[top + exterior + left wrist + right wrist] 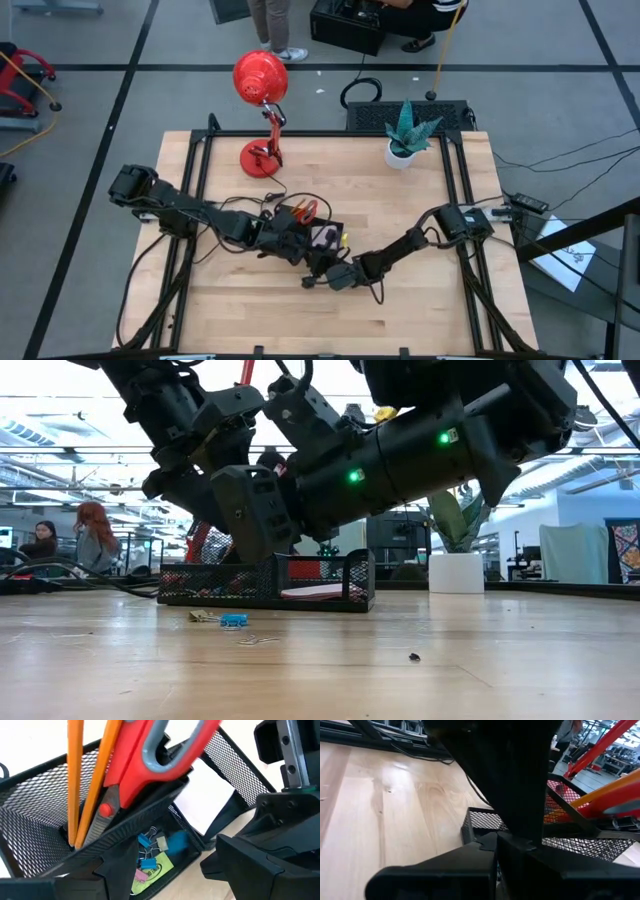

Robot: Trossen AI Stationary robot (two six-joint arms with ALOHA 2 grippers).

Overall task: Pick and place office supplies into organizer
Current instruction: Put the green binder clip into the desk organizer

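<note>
The black mesh organizer [318,240] stands mid-table. Its tall compartment holds orange pencils [75,780] and red-handled scissors [150,765], standing upright. The low compartment holds blue clips [147,852] and a small yellow piece [157,867], and a pale pad [205,802] lies beside them. My left gripper [155,867] hangs open, tilted down over the low compartment, with a finger on either side. My right gripper [496,865] is shut and nearly level at the organizer's near mesh wall [485,820]. A loose blue clip [233,620] lies on the table in front. My left gripper's fingers overlap the organizer's mesh in its wrist view, and I cannot tell whether they touch it. My right gripper's shut fingertips stand against the near mesh wall, clear of the tabletop, and I cannot tell whether they touch it.
A red desk lamp [262,110] stands at the far left of the table and a potted plant [408,135] at the far right. People [95,535] sit in the room beyond. Bare wood lies toward the near edge [400,320].
</note>
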